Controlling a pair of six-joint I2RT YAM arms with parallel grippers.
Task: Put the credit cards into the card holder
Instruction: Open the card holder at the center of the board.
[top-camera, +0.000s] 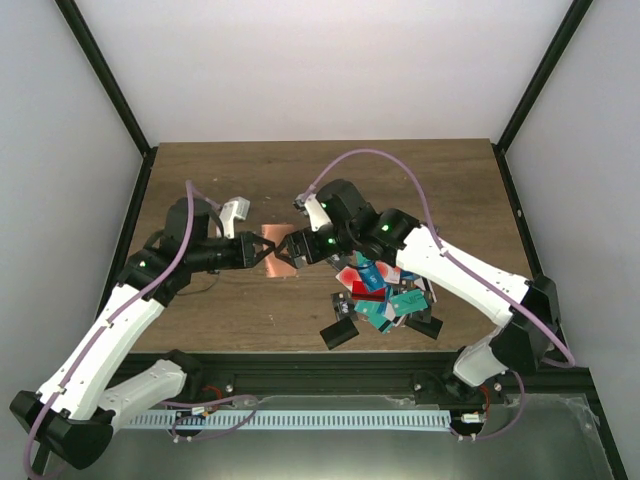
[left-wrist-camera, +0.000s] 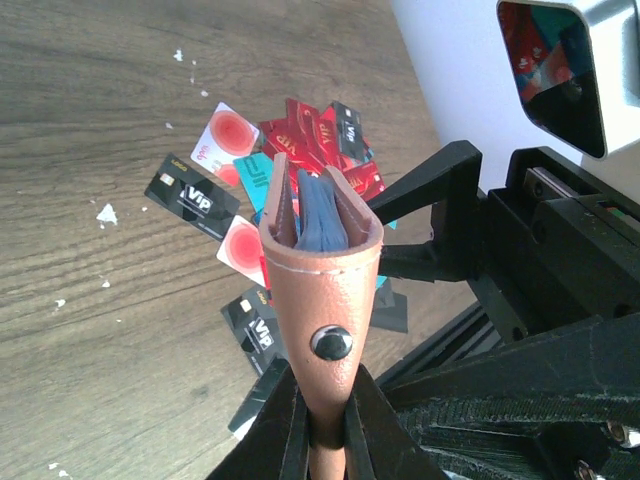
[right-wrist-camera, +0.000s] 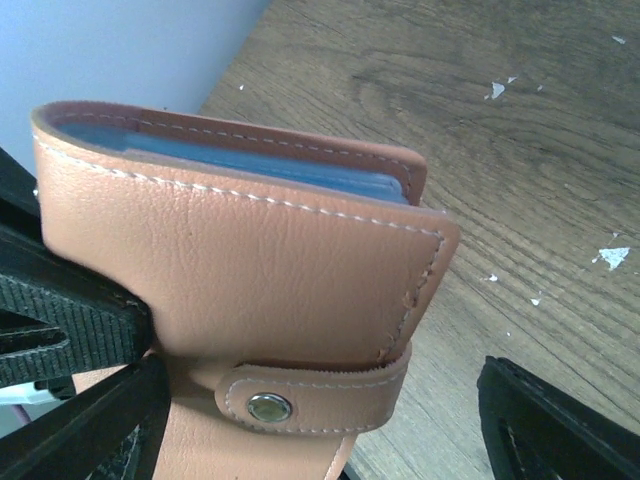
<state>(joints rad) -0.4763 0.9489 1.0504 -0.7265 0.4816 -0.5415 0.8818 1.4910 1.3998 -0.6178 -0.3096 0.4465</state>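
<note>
The salmon-brown card holder hangs above the surface — the left hand pinches its strap end, steadying it. The right hand, spread either side, seems set to grip it; credit cards lie heaped nearby.

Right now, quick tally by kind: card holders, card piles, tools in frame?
card holder: 1, clamped in the left tool
credit cards: 1 overlapping pile, too stacked to count singly
tools: 2, the left tool and the right tool, the right one open at the holder
Total: 4
</note>
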